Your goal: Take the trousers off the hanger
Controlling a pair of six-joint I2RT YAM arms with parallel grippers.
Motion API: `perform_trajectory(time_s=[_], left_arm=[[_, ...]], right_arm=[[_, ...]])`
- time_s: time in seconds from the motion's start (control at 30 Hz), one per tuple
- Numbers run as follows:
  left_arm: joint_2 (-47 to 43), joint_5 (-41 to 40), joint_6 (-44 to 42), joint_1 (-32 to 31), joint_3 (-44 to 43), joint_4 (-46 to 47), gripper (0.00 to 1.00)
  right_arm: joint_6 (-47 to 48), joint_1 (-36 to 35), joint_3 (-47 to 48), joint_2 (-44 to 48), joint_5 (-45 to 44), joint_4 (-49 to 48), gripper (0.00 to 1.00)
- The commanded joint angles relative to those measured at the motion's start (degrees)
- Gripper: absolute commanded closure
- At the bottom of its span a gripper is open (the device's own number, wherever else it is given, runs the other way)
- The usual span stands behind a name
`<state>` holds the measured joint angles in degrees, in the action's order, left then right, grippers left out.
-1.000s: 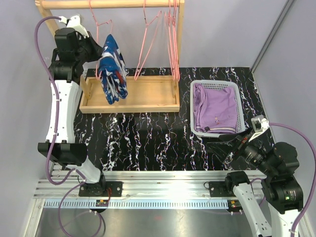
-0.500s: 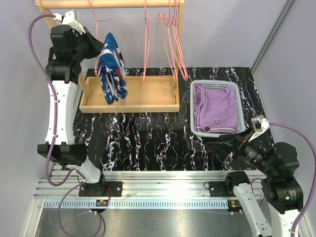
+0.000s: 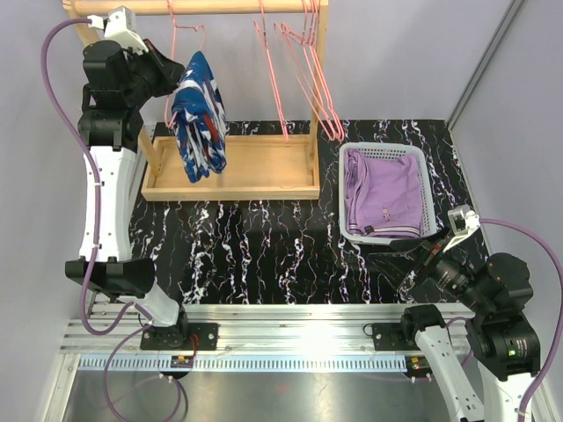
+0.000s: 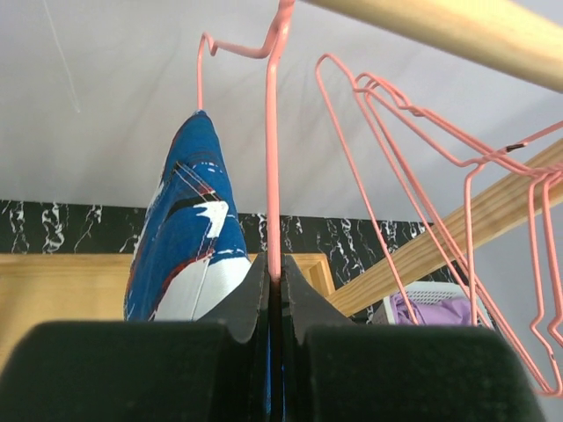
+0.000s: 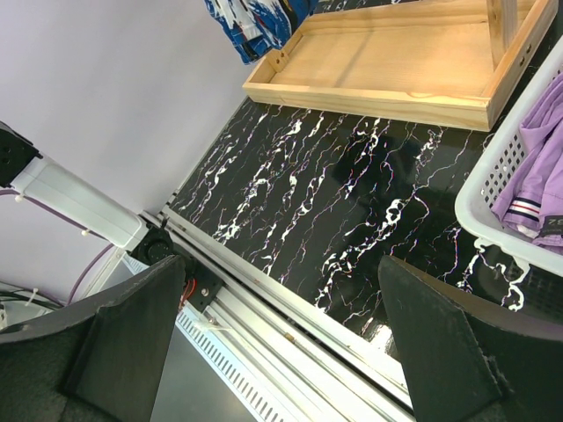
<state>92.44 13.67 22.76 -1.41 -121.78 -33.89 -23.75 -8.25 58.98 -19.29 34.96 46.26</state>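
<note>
While my left gripper (image 4: 274, 283) is raised to the rail (image 4: 457, 26), its jaws are pressed together on the upright wire of a pink hanger (image 4: 272, 167), with only that thin wire between them. Just left of my fingers, the blue trousers (image 4: 185, 246) hang folded from a bent arm of the same hanger, close beside the pinched wire. From above, the left gripper (image 3: 171, 77) sits at the left end of the rail (image 3: 237, 7), and the blue trousers (image 3: 198, 114) dangle over the left end of the wooden tray (image 3: 255, 167), clear of its floor as far as I can tell. Further along the rail, the spare hangers (image 3: 303, 79) slant to the right.

My right gripper (image 5: 281, 272) is spread wide with nothing between its fingers, held high over the near right part of the table (image 3: 264, 246). From above, it (image 3: 406, 262) is just in front of the white basket (image 3: 431, 207). The lilac trousers (image 3: 383, 189) lie folded inside that basket, well apart from the rail.
</note>
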Motion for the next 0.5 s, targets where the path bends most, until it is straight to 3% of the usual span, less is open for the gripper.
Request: perform_trajectory(time_s=[0.0, 0.47], left_arm=[[-4.64, 2.76, 0.53, -0.35, -1.27, 16.75, 1.00], [-6.92, 3.82, 1.76, -0.70, 2.68, 21.31, 1.00]], right_arm=[[0.54, -0.19, 0.70, -0.40, -0.86, -1.35, 0.01], [1.25, -0.19, 0.43, -1.28, -1.82, -2.14, 0.01]])
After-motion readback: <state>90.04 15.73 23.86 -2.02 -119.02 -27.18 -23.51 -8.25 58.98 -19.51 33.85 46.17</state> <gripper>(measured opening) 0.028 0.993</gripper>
